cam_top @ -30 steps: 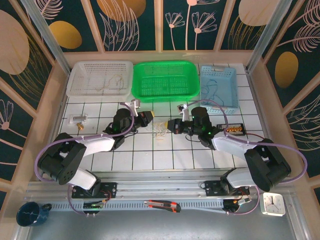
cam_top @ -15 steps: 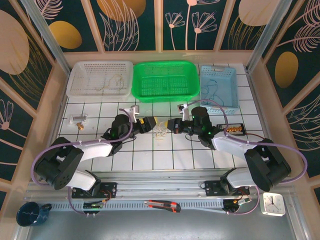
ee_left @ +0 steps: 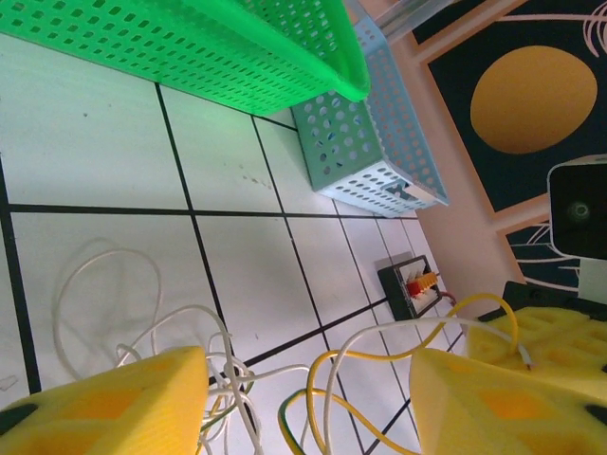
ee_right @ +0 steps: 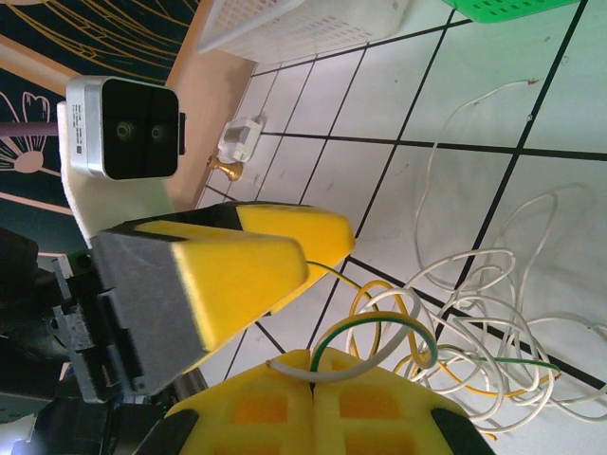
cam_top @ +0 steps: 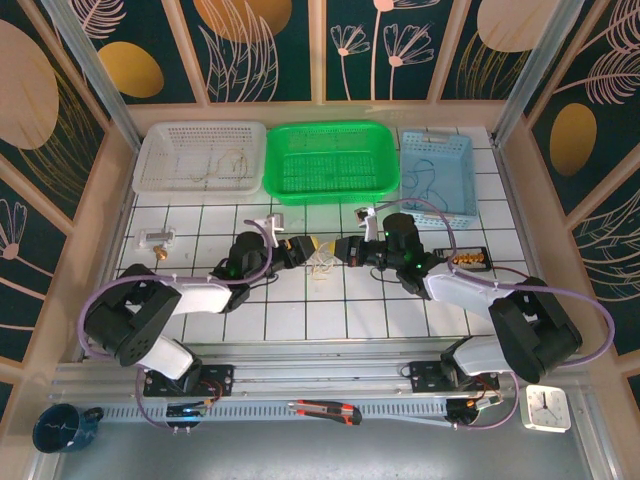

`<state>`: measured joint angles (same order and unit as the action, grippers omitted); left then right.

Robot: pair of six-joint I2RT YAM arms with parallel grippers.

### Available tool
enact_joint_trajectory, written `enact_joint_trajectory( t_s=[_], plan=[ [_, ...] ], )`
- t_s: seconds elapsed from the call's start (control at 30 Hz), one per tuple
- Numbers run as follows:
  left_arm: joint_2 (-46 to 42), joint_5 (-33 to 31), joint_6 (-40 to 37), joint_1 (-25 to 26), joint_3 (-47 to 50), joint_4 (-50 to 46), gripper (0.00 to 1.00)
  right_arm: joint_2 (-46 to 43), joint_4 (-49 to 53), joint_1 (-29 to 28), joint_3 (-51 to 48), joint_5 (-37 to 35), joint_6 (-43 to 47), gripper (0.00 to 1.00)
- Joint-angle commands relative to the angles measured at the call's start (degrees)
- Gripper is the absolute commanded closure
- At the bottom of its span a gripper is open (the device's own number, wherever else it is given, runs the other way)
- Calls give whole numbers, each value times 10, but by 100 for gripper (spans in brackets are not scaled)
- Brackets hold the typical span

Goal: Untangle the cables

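Observation:
The cables (cam_top: 320,263) lie as a small clump of thin white, yellow and green strands on the tiled table between both arms. My left gripper (cam_top: 305,247) is at the clump's left side and stands open. In the left wrist view its yellow fingers (ee_left: 104,403) straddle white and yellow loops (ee_left: 229,373) without pinching them. My right gripper (cam_top: 342,250) is at the clump's right side. In the right wrist view it (ee_right: 313,379) is shut on a green-and-white strand (ee_right: 375,318) that loops out toward the clump (ee_right: 471,305). The left gripper's fingers (ee_right: 247,256) are close above it.
A white basket (cam_top: 200,157), a green basket (cam_top: 330,160) and a blue basket (cam_top: 436,172) line the far edge. A black connector block (cam_top: 470,260) sits right of the right arm, a small brass-tipped part (cam_top: 158,240) at the left. A box cutter (cam_top: 325,410) lies near the bases.
My left gripper has moved down a little, by the clump and close to the right gripper. The right arm has barely moved and keeps its hold.

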<state>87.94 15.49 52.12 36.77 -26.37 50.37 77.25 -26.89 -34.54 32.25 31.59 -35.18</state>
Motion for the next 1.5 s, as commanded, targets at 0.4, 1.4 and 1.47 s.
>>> enact_joint_trajectory(
  t_s=[0.4, 1.4, 1.47],
  plan=[
    [-22, -32, -18, 4, -52, -5, 100, -4, -42, 4, -25, -10, -9, 100],
    [-109, -16, -97, 4, -179, -212, 100, -99, 80, 9, -10, -89, 51, 40],
    [-110, -16, -95, 4, -181, -214, 100, -85, 57, 2, -5, -83, 41, 38]
  ],
)
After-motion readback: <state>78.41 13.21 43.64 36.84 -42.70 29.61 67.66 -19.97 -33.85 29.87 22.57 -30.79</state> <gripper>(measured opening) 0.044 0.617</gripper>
